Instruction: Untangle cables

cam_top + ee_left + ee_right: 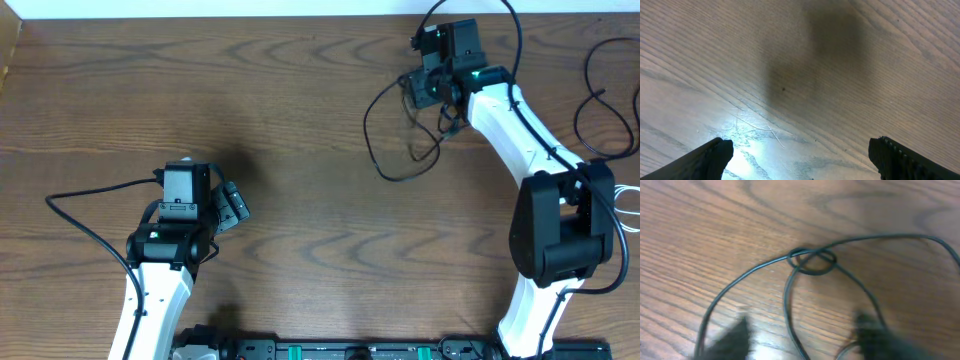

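Cord handling first: the black cable (pixel 760 266) is thin, limp and light, so we judge it will slide and drag its loops along rather than keep a shape (no stiffness to push against). The best hold, we think, is on one strand just beside the knot (pixel 801 255), not on the knot itself, so the loop can be worked slack.

Just right of the knot, the right gripper (pixel 807 340) hangs with fingers spread and nothing pinched. They are blurred in the wrist view. One strand runs over the table (pixel 300 120) between them.

The knot itself looks like one small, loose loop of matte black on brown grain. Long curves sweep away from it to either side.

Well to the right of the knot lie a second black cable (pixel 600 93) in open bends and a white cable (pixel 630 212), the latter cut by the frame edge.

Far left of the knot, the left gripper (pixel 232 208) is spread wide over bare wood, holding nothing.
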Robot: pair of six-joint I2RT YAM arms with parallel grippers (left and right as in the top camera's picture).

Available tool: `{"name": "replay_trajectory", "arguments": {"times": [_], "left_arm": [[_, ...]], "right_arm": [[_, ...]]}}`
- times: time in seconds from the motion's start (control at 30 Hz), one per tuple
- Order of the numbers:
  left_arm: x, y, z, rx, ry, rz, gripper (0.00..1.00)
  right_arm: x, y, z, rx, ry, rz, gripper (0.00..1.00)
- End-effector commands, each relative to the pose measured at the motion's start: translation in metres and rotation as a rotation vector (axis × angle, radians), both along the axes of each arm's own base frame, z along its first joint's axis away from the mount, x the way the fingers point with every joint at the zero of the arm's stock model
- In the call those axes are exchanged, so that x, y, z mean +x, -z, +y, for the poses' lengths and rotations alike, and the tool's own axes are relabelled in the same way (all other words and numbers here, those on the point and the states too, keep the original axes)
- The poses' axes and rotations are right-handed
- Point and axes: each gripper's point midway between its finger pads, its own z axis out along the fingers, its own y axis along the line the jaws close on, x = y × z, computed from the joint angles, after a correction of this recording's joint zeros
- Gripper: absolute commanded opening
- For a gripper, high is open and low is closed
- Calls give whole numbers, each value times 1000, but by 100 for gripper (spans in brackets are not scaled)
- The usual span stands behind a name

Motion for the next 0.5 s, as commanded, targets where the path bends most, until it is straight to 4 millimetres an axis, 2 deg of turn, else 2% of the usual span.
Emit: {"name": "replay_trajectory", "arguments": {"times": [0.0,0.13,0.23,0.33,0.47], "left_arm": [[1,-1,3,11,-6,0,94],[1,-1,3,11,-6,0,94],[1,-1,3,11,-6,0,94],[1,-1,3,11,-6,0,94],[1,-1,3,11,-6,0,94]], "right_arm": [[0,-1,-33,-91,123,6,99],[-15,1,-52,-162,173,62,99],[-24,-11,-67,-215,211,64,99],[-26,-40,-86,-284,276,4,99],[-25,-102,-101,-305,357,-158,99]]}}
